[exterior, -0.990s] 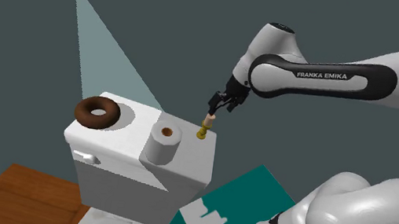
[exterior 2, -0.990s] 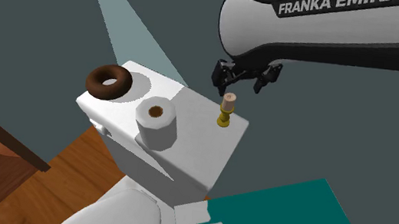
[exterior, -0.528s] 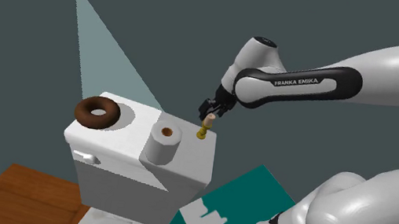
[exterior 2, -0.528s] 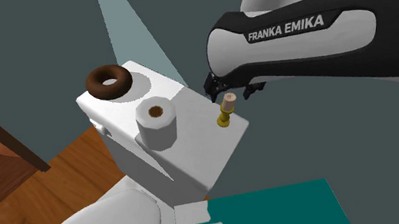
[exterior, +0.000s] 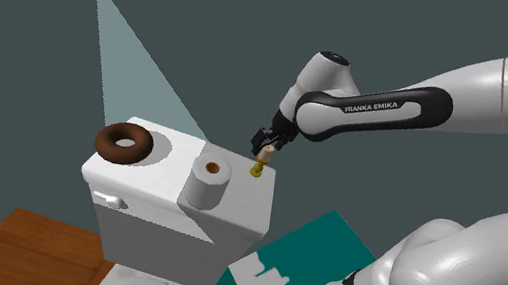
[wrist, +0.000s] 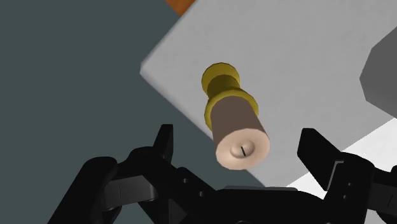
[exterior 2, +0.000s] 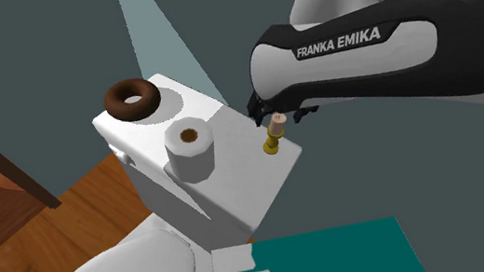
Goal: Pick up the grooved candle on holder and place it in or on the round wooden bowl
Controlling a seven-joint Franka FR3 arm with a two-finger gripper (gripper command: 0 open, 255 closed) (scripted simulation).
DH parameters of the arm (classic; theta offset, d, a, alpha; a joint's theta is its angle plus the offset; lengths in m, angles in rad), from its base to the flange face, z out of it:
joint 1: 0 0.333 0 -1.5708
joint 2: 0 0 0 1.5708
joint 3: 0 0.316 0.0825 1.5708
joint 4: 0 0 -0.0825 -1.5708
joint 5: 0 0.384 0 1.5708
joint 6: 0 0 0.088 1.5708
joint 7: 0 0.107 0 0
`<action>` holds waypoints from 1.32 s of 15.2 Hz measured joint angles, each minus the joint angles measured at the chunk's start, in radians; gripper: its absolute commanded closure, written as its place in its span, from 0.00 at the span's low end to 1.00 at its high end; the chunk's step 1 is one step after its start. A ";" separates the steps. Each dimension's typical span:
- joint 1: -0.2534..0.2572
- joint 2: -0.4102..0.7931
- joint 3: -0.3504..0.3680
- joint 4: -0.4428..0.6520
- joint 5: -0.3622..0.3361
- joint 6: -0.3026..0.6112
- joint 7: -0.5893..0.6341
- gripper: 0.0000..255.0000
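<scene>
Candle (wrist: 236,124) upright, axis vertical.

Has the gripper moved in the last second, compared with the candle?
Yes. In the shoulder view the gripper has come down and left, closer to the candle, which stays on the tank.

Tan candle (wrist: 238,137) standing on a mustard-gold holder (wrist: 221,83), dark brown bowl (exterior: 108,146) showing against the white tank (exterior: 168,171), pale grey roll (exterior: 205,191) showing a brown core — teal mat (exterior: 330,242) carrying white patches, floor (exterior: 37,244) showing reddish wood grain.
</scene>
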 measured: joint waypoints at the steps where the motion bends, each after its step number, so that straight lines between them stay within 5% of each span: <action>1: 0.000 0.001 0.000 0.000 0.000 0.000 0.000 0.00; 2: 0.000 0.001 0.000 0.000 0.000 -0.001 0.000 1.00; 12: 0.000 0.002 -0.001 0.001 -0.001 0.000 -0.001 1.00; 20: 0.000 -0.053 -0.001 0.037 0.000 -0.109 0.000 1.00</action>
